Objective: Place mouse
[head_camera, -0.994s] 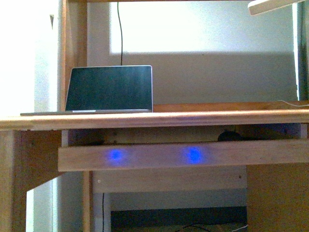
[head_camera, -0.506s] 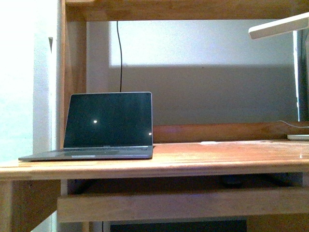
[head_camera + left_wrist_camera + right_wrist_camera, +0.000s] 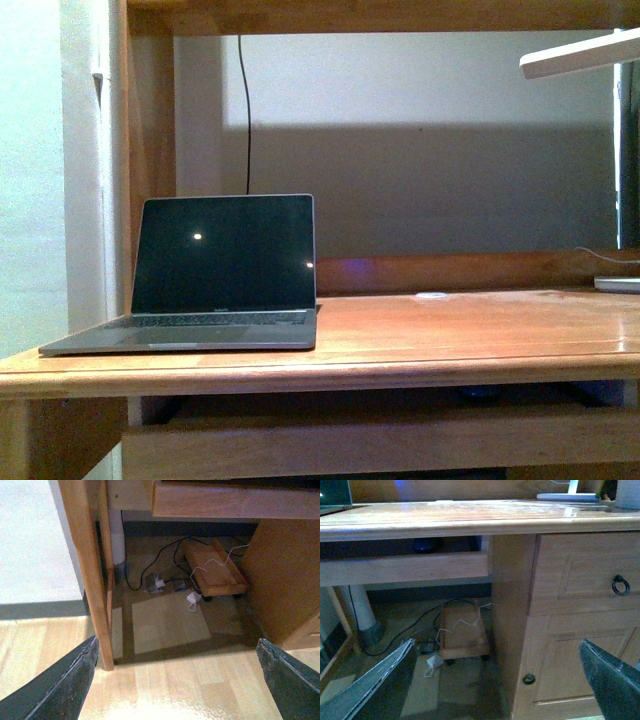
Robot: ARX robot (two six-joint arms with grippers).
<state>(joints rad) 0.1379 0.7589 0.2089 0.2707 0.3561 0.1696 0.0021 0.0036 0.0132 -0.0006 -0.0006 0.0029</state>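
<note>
More worktop point(image 3: 470, 330) shows than before. Left pincer point(image 3: 176, 641) and right pincer point(image 3: 496, 644) gape empty; the mouse point(image 3: 424, 545) perhaps lies in the tray point(image 3: 405, 567).

Wooden desk point(image 3: 470, 522) — pull-out tray point(image 3: 405, 567) under its top holds dark mouse point(image 3: 425, 545); wheeled wooden stand point(image 3: 462, 635) on floor beneath; ring-pull drawer point(image 3: 580, 575) alongside.

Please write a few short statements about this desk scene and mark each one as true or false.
1. The laptop stands open on the desk. True.
2. Its screen is lit bright. False: it is dark.
3. The left hand holds the mouse. False: it is open and empty; the mouse seems to lie on the shelf under the desk top.
4. The right hand is open. True.
</note>
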